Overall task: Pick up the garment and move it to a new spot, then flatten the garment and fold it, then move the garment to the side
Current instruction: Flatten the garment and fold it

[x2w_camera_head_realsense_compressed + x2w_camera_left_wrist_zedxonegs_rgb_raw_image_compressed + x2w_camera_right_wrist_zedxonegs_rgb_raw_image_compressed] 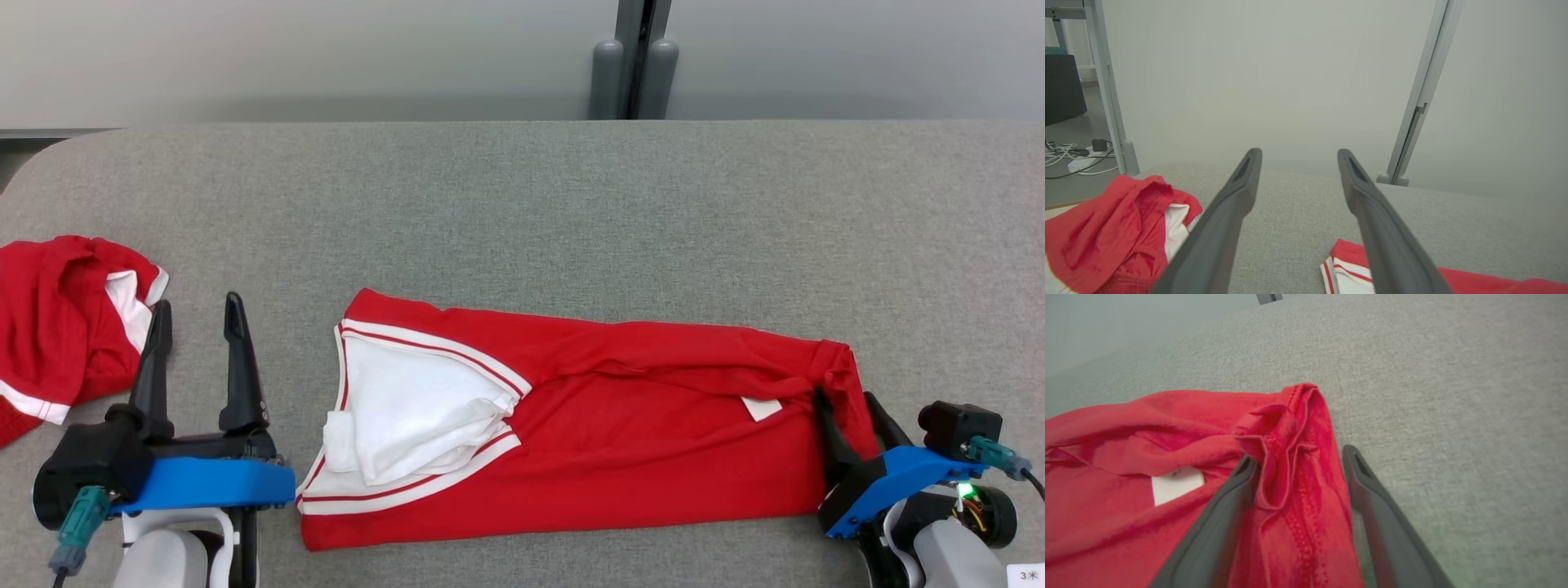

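The red garment (pixel 620 425) with white trim lies folded into a long band across the front of the grey table (pixel 522 212); its white-lined left end faces my left arm. My left gripper (pixel 198 304) stands open just left of that end, nothing between its fingers; in the left wrist view the gripper (pixel 1298 153) hovers over bare cloth-covered table, the garment's corner (pixel 1347 265) beside its right finger. My right gripper (pixel 845 396) is at the garment's right end. In the right wrist view it (pixel 1298 455) is open, fingers spread on either side of the bunched red hem (pixel 1290 428).
A second red and white garment (pixel 57 327) lies crumpled at the table's left edge, close to my left gripper, and appears as a heap (pixel 1106 232) in the left wrist view. A grey wall and post (pixel 633 65) stand behind the table.
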You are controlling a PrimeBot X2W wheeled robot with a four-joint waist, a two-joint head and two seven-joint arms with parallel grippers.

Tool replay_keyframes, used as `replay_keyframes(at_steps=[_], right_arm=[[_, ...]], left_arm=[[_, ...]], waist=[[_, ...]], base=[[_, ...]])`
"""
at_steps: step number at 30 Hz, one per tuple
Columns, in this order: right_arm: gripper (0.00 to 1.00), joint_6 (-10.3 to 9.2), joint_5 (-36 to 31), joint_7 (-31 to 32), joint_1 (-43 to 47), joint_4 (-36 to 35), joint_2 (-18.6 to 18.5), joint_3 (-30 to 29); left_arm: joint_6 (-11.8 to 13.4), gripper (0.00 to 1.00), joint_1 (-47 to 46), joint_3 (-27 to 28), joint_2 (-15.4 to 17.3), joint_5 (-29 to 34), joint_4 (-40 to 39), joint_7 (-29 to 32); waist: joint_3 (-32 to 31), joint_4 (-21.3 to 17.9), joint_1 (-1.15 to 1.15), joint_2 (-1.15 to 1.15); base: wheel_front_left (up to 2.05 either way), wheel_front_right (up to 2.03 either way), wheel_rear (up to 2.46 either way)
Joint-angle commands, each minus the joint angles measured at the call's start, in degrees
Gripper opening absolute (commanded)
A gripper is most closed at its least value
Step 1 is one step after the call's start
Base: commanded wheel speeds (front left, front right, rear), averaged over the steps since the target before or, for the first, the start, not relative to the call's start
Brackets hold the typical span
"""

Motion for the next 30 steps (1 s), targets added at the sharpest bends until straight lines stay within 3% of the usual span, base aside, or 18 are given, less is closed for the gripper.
replay_keyframes(at_steps=[1,2,3,4,5,10,21,26,30], right_arm=[[1.0,0.01,0.7,0.3,0.8,0.8,0.5,0.9],[1.0,0.01,1.3,0.5,1.2,1.1,0.7,1.5],[0.85,0.01,1.9,0.7,1.6,1.2,0.7,2.0],[0.28,0.01,2.3,0.6,1.9,1.3,0.7,2.5],[0.0,0.02,2.8,0.4,2.1,0.9,0.8,2.9],[0.0,-0.03,4.8,-0.9,1.1,0.0,-1.5,2.3],[0.0,0.0,4.4,-2.3,-2.9,-0.7,-9.7,-6.1],[0.0,0.0,1.4,-1.8,-2.7,-3.2,-9.4,-6.0],[0.0,0.01,0.6,-1.4,-1.4,-7.2,-5.6,-4.9]], left_arm=[[-0.8,1.0,0.8,1.2,-0.8,1.5,0.5,-0.2],[-1.3,1.0,0.9,1.9,-1.4,2.3,0.6,-0.2],[-1.7,1.0,1.0,2.6,-1.7,3.2,0.8,-0.2],[-2.1,1.0,1.1,3.1,-2.1,4.1,1.0,-0.2],[-2.4,1.0,1.2,3.7,-2.6,4.6,1.0,-0.2],[-3.6,1.0,1.9,6.2,-4.0,6.8,1.7,-0.2],[-4.6,1.0,2.1,7.7,-4.9,9.8,2.0,-0.2],[-4.9,1.0,2.4,7.7,-5.3,10.2,1.9,-0.2],[-4.9,1.0,2.5,7.8,-5.5,10.1,1.8,-0.2]], waist=[[-0.1,0.1,0.0,0.0],[-0.1,0.1,0.0,0.0],[-0.1,0.2,0.0,0.0],[-0.1,0.2,0.0,0.0],[-0.1,0.2,0.0,0.0],[-0.3,-0.2,0.0,0.0],[-1.1,-0.5,0.0,0.0],[-1.3,-0.6,0.0,0.0],[-1.3,-0.7,0.0,0.0]], base=[[0.0,0.0,0.0],[0.0,0.0,0.0],[0.0,0.0,0.0],[0.0,0.0,0.0],[0.0,0.0,0.0],[0.0,0.0,0.0],[0.0,0.0,0.0],[0.0,0.0,0.0],[0.0,0.0,0.0]])
